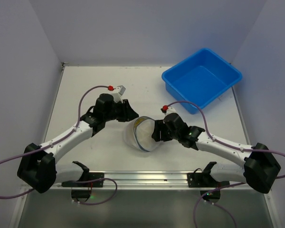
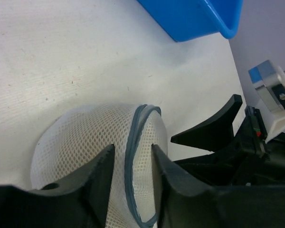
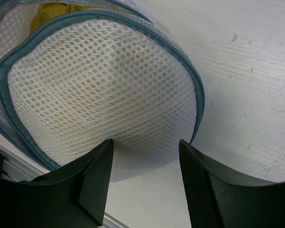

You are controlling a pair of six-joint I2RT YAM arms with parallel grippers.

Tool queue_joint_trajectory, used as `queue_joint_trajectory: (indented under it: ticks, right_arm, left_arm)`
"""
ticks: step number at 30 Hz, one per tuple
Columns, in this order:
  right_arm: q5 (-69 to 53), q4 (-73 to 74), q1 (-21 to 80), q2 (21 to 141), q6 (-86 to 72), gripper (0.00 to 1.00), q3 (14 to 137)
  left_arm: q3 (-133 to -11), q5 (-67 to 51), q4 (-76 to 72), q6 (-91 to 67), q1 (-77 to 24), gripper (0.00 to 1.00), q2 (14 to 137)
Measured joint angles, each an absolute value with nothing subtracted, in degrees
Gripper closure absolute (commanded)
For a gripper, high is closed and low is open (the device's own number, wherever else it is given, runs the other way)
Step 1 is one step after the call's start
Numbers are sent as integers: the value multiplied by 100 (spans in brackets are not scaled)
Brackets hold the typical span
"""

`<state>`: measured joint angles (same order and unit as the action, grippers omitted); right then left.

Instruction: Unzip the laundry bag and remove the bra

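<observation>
The laundry bag (image 1: 141, 135), a white mesh pouch with a bluish zipper rim, stands on edge on the table between my two grippers. Something yellow (image 3: 50, 16) shows inside it between the two rims at the top, and also in the top view (image 1: 141, 121). My left gripper (image 1: 133, 115) is open at the bag's far left side. In the left wrist view (image 2: 130, 159) its fingers straddle the zipper rim (image 2: 131, 142). My right gripper (image 1: 156, 132) is open and empty at the bag's right side. In the right wrist view (image 3: 145, 152) the mesh disc (image 3: 104, 90) bulges just ahead of it.
A blue plastic tub (image 1: 202, 78) stands at the back right and also shows in the left wrist view (image 2: 194, 16). A metal rail (image 1: 147, 178) runs along the table's near edge between the arm bases. White walls close in the left, right and back.
</observation>
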<state>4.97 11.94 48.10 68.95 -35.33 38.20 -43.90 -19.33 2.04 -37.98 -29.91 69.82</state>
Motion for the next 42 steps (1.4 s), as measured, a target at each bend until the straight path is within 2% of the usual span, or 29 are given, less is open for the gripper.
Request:
queue_joint_trajectory:
  ticks: [1,2,4,5,14,22,26,29,35,37,42]
  right_arm:
    - [497,1194,4810,6895,-3533,41,3820]
    - [497,1194,4810,6893,-3533,41,3820]
    - [502,1197,4810,6893,-3533,41,3820]
    - [506,1197,4810,6893,-3535,41,3820]
    - [803,1352,4668,6700,-3535,41,3789]
    - [1007,2097,4316,6512,-3544,39,3916]
    - [1059,2320,4589,6377,-3564,33,4471]
    - [1125,2283,4829,6405,-3651,19,5070]
    - [1586,2370,5382,7347,-3889,16,6267]
    - [1756,2512,5596,7806,-3966,18,6576]
    - [2025,2759,5887,8792,-4198,23,6921]
  left_arm:
    - [-4438,-1898,237,-3693,-3015,70,7096]
    - [-4458,-1863,263,-3610,-3024,82,7203]
    - [-4458,-1800,342,-3481,-3046,97,7384]
    - [-4458,-1761,403,-3426,-3050,100,7465]
    - [-4456,-1267,845,-3297,-3052,100,7522]
    - [-3732,-1175,670,-3874,-3072,100,6584]
    - [-3072,-1155,548,-4344,-3131,100,6110]
    - [-2810,-1109,530,-4619,-3159,100,5887]
    - [-2777,-895,478,-4759,-3164,100,5540]
    - [-2781,-869,480,-4762,-3164,100,5540]
    - [-2781,-864,491,-4799,-3164,80,5531]
